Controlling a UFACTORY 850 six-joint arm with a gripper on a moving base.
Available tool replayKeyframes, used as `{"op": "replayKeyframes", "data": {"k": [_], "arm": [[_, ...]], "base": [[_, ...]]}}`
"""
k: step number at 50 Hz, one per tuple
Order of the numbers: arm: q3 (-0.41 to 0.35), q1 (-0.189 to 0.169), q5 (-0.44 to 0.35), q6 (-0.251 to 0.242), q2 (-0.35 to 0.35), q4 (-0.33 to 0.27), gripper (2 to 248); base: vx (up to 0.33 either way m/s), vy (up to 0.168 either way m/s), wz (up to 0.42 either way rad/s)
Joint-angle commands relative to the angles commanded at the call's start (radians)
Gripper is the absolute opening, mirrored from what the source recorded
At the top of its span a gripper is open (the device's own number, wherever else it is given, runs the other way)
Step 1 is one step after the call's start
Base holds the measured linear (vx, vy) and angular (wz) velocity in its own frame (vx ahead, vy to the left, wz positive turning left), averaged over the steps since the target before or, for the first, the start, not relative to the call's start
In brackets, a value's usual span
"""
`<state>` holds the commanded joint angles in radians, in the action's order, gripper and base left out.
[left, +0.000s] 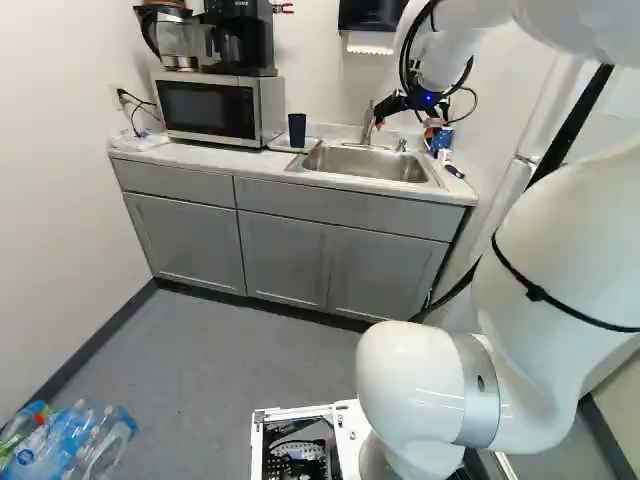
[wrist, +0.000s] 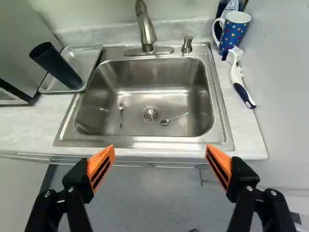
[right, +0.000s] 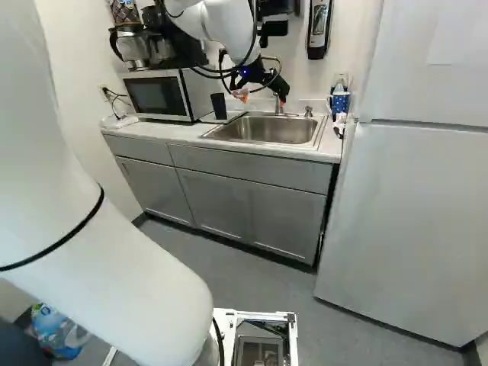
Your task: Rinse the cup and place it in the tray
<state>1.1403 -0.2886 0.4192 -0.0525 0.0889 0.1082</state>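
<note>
The faucet [wrist: 147, 29] is taken as 12 o'clock on the sink [wrist: 219, 111]. The gripper [right: 261, 97] is positioned toward 6 o'clock, with the sink ahead of it; its fingers are spread wide, the orange pads [wrist: 101, 166] are set well apart, and nothing is gripped. The dark cup [wrist: 55, 65] is located between 9 and 10 o'clock, where it is stood upright, mouth up, inside the tray [wrist: 88, 55]. The tray is seated just beside the sink; the microwave [left: 207, 108] is placed beyond it at 9 o'clock. In the basin, one spoon [wrist: 121, 115] is laid at 9 o'clock from the drain [wrist: 151, 114] and a second spoon [wrist: 175, 118] at 3 o'clock. The dotted mug [wrist: 233, 31] is placed at about 2 o'clock outside the sink, and the brush [wrist: 239, 79] is laid on the counter [wrist: 29, 118] near 3 o'clock.
</note>
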Motion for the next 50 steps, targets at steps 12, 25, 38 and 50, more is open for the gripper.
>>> {"op": "replayKeyframes", "data": {"k": [12,25,38,50], "arm": [[0.0,0.0,0.0,0.0,0.0,0.0,247],[0.0,0.0,0.0,0.0,0.0,0.0,247],[0.0,0.0,0.0,0.0,0.0,0.0,247],[0.0,0.0,0.0,0.0,0.0,0.0,247]], "base": [[-0.175,0.078,0.012],[-0.12,0.066,0.006],[-0.126,0.065,0.007],[-0.051,0.03,0.009]]}}
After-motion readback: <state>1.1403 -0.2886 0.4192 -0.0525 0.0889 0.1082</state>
